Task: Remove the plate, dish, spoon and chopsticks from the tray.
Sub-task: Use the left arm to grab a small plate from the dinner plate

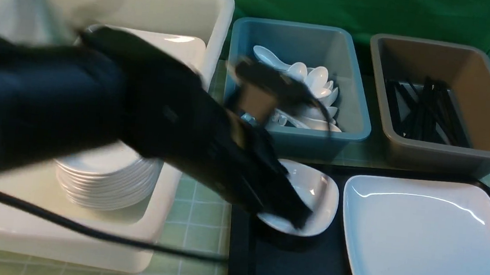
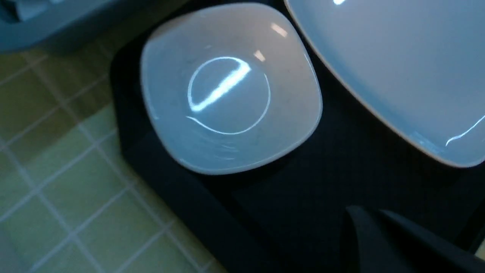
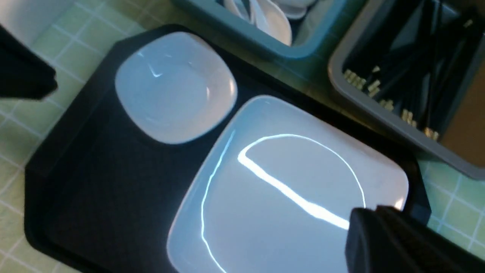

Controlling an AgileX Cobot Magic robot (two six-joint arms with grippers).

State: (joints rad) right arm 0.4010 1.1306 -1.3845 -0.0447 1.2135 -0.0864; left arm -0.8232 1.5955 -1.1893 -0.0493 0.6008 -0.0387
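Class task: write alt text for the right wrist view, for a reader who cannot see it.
A black tray holds a small white dish beside a large white plate, both empty. Next to it stand a blue tub of white spoons and a brown tub of black chopsticks, on a green checked cloth.

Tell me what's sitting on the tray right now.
A small dish and the large plate sit on the tray; nothing else shows there. From the front, the left arm covers the dish's near-left rim and the tray beside it.
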